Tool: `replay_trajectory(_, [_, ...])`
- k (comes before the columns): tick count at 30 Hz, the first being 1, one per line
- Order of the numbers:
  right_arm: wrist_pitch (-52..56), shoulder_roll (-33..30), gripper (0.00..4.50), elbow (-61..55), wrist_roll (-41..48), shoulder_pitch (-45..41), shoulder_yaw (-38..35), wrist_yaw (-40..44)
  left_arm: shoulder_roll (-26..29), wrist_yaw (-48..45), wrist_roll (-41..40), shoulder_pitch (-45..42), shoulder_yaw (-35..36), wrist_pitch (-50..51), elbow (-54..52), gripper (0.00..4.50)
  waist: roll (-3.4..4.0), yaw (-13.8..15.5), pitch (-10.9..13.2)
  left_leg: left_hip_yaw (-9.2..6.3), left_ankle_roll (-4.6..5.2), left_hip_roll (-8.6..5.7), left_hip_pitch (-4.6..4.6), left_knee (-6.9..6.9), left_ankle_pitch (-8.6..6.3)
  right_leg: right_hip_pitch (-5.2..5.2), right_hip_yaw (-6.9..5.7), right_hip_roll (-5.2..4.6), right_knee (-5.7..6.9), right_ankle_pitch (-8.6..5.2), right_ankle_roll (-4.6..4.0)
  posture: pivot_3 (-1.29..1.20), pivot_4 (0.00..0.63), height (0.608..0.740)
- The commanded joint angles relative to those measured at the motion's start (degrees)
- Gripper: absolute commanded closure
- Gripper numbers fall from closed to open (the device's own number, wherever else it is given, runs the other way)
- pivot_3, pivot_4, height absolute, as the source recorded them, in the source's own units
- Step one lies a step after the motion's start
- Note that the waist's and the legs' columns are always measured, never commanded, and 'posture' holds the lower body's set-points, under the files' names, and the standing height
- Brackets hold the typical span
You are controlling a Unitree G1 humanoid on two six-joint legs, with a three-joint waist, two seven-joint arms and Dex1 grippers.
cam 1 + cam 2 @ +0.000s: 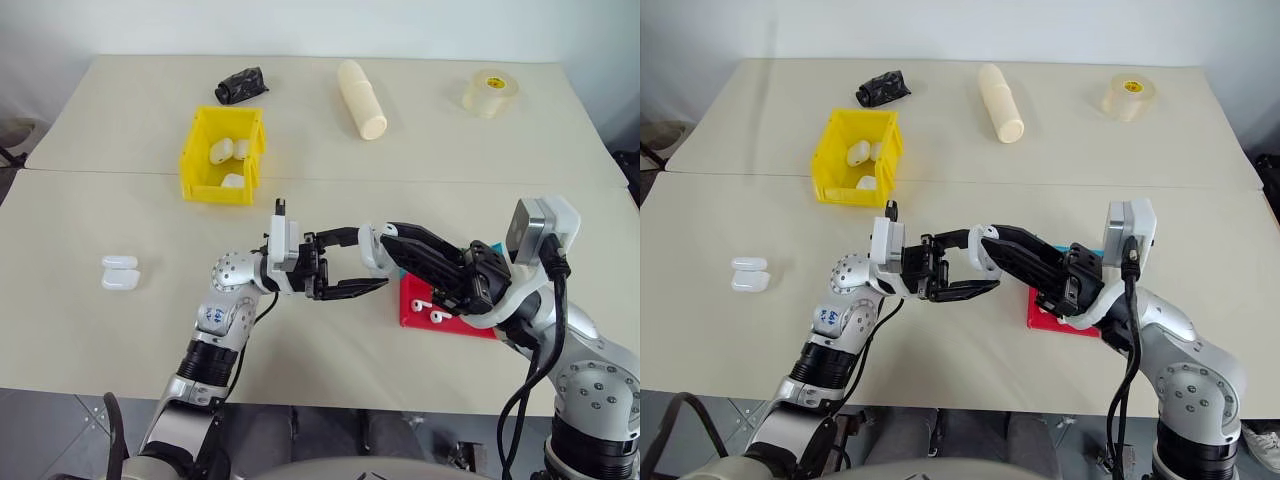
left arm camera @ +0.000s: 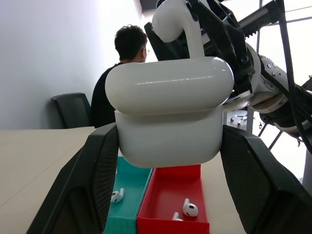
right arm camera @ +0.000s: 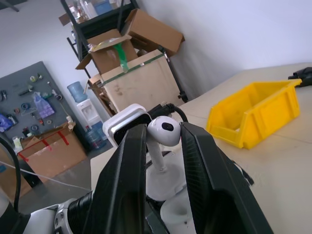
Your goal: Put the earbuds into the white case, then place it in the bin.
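Where the two arms meet above the pale worktop [image 1: 90, 330], we see the left pincer [image 1: 345, 262] closed on the white case [image 2: 168, 114], its two black fingers pressing the case from either side. In the left wrist view the case's lid looks slightly raised rather than fully shut. Just beside it, the right pincer [image 3: 163, 146] holds one of the earbuds [image 3: 163, 131] between its fingers, narrowed on the bud with the stem pointing down toward the case. The bud sits directly above the case lid and close to it; we cannot tell whether they touch.

Below and beyond the left pincer lie a red tray [image 2: 170, 200] and a teal tray [image 2: 129, 195], side by side and touching. The red tray holds loose earbuds [image 2: 190, 209], and the teal tray holds another [image 2: 117, 196].

Well beyond the left pincer, toward the far side of the worktop, stands the bin [image 1: 222, 155], bright yellow and open-topped, with several white cases [image 1: 228, 150] inside. One more case [image 1: 119, 272], its lid open, rests on the worktop far out to the left pincer's outer side. A cream cylinder [image 1: 361, 98], a roll of tape [image 1: 490, 91] and a crumpled black object [image 1: 241, 84] lie near the far edge. A person [image 2: 117, 78] sits in the background behind the left pincer.
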Motion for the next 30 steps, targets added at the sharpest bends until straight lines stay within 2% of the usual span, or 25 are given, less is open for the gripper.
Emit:
replay_trajectory(1, [-3.2, -1.1, 3.45, -1.4, -2.1, 2.2, 1.0, 1.9, -0.4, 0.5, -1.2, -0.7, 0.8, 0.2, -2.2, 1.70, 0.00, 0.0, 0.0, 0.00, 0.00, 0.00, 0.00, 0.00, 0.00, 0.00, 0.00, 0.01, 0.00, 0.00, 0.00, 0.00, 0.150, 0.740])
replay_trajectory(13, [-10.4, -0.1, 3.45, 1.0, -9.9, 8.1, 6.6, 4.0, -0.5, 0.6, -2.0, -0.2, 1.1, 2.1, -4.6, 1.70, 0.00, 0.0, 0.0, 0.01, 0.00, 0.00, 0.01, 0.00, 0.00, 0.01, 0.02, 0.04, 0.00, 0.00, 0.00, 0.00, 0.150, 0.740])
replay_trajectory(17, [-9.1, -1.8, 3.45, 1.6, -8.6, 9.2, 7.5, 4.7, -0.4, 0.5, -2.3, 0.0, 1.4, 3.0, -5.6, 1.70, 0.00, 0.0, 0.0, 0.01, 0.00, 0.01, 0.01, -0.01, 0.00, 0.00, 0.01, 0.04, 0.00, 0.00, 0.00, 0.00, 0.150, 0.740])
replay_trajectory(18, [-10.5, -2.0, 3.03, 1.7, -10.4, 9.1, 7.6, 5.0, -0.3, 0.3, -2.3, 0.0, 1.4, 3.2, -5.7, 1.70, 0.00, 0.0, 0.0, 0.01, 0.00, 0.01, 0.01, -0.01, 0.00, 0.00, 0.01, 0.03, 0.00, 0.00, 0.00, 0.00, 0.150, 0.740])
replay_trajectory(19, [-11.6, -2.1, 2.89, 1.7, -11.7, 8.9, 7.7, 5.3, -0.2, 0.2, -2.3, 0.0, 1.3, 3.3, -5.8, 1.70, 0.00, 0.0, 0.0, 0.00, 0.00, 0.01, 0.01, 0.00, 0.00, 0.01, 0.02, 0.03, 0.00, 0.00, 0.00, 0.00, 0.150, 0.740])
replay_trajectory(23, [-12.5, -3.8, 1.71, 2.8, -11.2, 7.0, 5.3, 6.0, 0.9, -0.4, -2.1, 0.1, 1.3, 4.4, -6.1, 1.70, 0.00, 0.0, 0.0, 0.01, 0.00, 0.01, 0.01, -0.01, 0.00, 0.01, 0.01, 0.04, -0.01, 0.00, 0.00, 0.00, 0.150, 0.740])
replay_trajectory(26, [-12.1, -7.2, 1.71, 3.5, -10.1, 6.9, 1.8, 7.1, 3.9, 0.7, 2.7, -0.6, 0.1, 4.7, -5.6, 1.70, 0.00, 0.0, 0.0, 0.01, 0.00, 0.00, 0.02, -0.01, 0.00, 0.02, 0.02, 0.02, -0.01, 0.00, 0.00, 0.00, 0.150, 0.740])
replay_trajectory(27, [-11.9, -8.7, 1.71, 3.7, -9.8, 6.8, 0.7, 7.4, 5.8, 1.5, 6.5, -1.5, -0.8, 3.4, -4.7, 1.70, 0.00, 0.0, 0.0, 0.01, 0.00, 0.00, 0.02, -0.01, 0.00, 0.02, 0.02, 0.03, -0.01, 0.00, 0.00, 0.00, 0.150, 0.740])
replay_trajectory(30, [-10.1, -13.4, 2.36, 3.8, -8.2, 6.1, -1.8, 8.7, 11.5, 1.8, 15.1, -4.3, -3.6, 0.9, -2.5, 1.70, -0.01, 0.1, 0.0, 0.04, 0.00, -0.11, 0.03, -0.01, 0.00, 0.02, 0.02, 0.04, -0.02, 0.00, 0.00, 0.00, 0.150, 0.740])
